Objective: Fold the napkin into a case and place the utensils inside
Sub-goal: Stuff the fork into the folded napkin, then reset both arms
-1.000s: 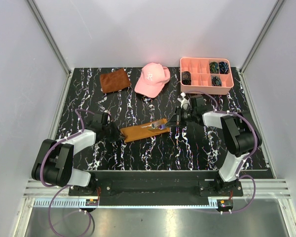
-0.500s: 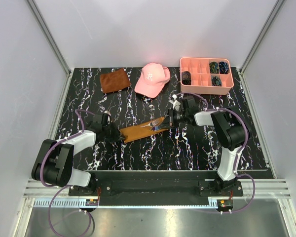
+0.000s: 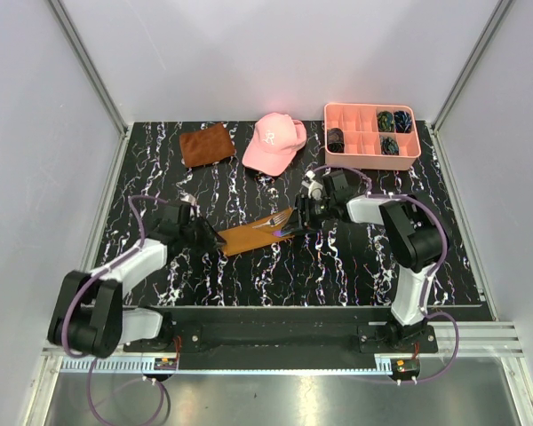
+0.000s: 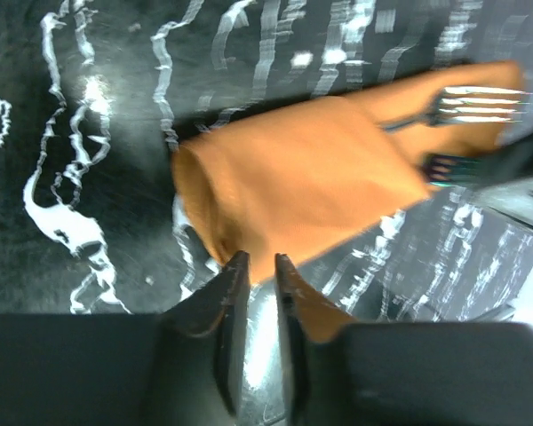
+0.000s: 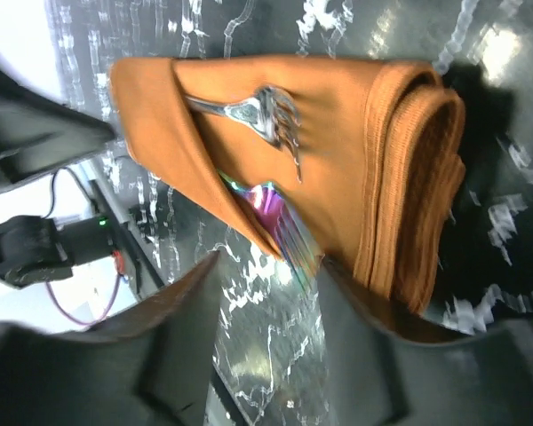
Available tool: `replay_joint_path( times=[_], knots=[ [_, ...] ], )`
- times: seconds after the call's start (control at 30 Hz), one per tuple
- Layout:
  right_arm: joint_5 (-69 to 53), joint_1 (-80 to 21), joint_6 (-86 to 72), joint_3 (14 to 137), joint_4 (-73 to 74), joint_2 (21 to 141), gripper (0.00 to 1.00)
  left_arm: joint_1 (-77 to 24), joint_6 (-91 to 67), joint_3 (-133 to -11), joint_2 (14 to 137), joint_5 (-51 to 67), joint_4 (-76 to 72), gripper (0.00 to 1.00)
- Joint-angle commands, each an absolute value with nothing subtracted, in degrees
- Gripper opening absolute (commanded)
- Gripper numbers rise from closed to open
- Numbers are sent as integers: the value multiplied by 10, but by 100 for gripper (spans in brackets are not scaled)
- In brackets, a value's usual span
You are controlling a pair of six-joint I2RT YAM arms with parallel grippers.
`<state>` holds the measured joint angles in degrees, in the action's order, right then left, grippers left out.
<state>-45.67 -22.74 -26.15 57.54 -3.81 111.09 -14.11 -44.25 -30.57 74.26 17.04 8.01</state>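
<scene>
The orange-brown napkin (image 3: pixel 249 237) lies folded as a long flat case in the middle of the table. Two utensils (image 3: pixel 282 224) stick out of its right end: a fork (image 5: pixel 258 111) lying on the cloth and an iridescent one (image 5: pixel 289 235) poking from under the flap. My left gripper (image 4: pixel 258 264) is at the case's left end (image 4: pixel 311 186), its jaws a narrow gap apart with only table showing between them. At the right end, my right gripper (image 5: pixel 266 266) stands open, the iridescent tines just ahead of its gap. In the top view the left gripper (image 3: pixel 211 238) and right gripper (image 3: pixel 300 220) flank the case.
A pink cap (image 3: pixel 274 142) and a small rust-brown cloth (image 3: pixel 206 144) lie at the back. A pink compartment tray (image 3: pixel 370 156) with dark items stands at the back right, behind the right arm.
Both grippers have gone from shut to open and let go of the case's ends. The right gripper shifted left toward the utensils; the left arm swung slightly.
</scene>
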Motion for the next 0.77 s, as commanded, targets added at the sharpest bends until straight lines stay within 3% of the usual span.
replay_joint_path(
  times=[0.0, 0.2, 0.23, 0.3, 0.4, 0.5, 0.73],
  knots=[
    [-388, -233, -226, 614, 64, 1033, 62, -144, -425, -329, 657, 156, 112, 32],
    [-293, -233, -194, 709, 256, 986, 88, -147, -381, -368, 564, 187, 174, 50],
    [-250, -233, -192, 719, 284, 977, 99, -150, -379, -372, 546, 209, 178, 51],
    [-152, -233, -188, 743, 371, 941, 100, -158, -373, -374, 526, 228, 184, 53],
    [-10, -238, -220, 716, 431, 870, 100, -214, -370, -368, 478, 189, 184, 67],
    [69, -241, -274, 645, 427, 801, 100, -340, -377, -361, 436, 118, 181, 72],
    [-31, -241, -286, 477, 275, 602, 100, -452, -381, -362, 406, 55, 142, 79]
  ],
)
